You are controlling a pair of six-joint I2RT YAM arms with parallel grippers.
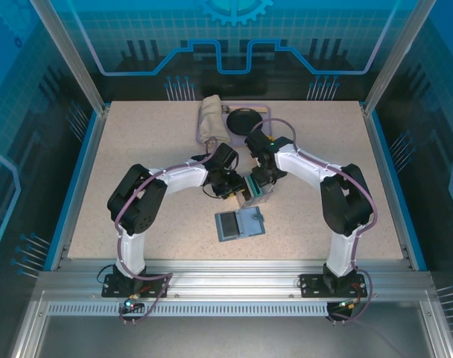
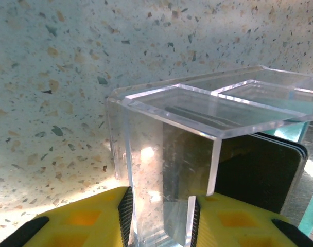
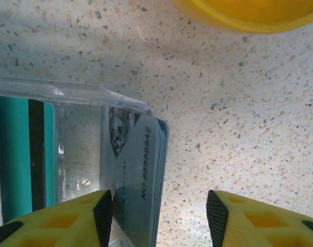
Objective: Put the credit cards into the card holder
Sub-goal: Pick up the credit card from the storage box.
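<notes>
Acrylic wall of the clear case (image 2: 167, 170) sat clamped between the left fingers (image 2: 89, 221). The credit cards (image 3: 138, 180) stood on edge, partly out of that case. The right fingers (image 3: 64, 221) stood apart around the stack, one pad touching it. The slate-blue card holder (image 1: 241, 222) lay open on the counter (image 1: 137, 149), just nearer the arm bases than the case.

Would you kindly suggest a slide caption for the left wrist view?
Left hand gripping the clear acrylic case, stacked dark cards visible behind its wall, speckled table beyond.
</notes>
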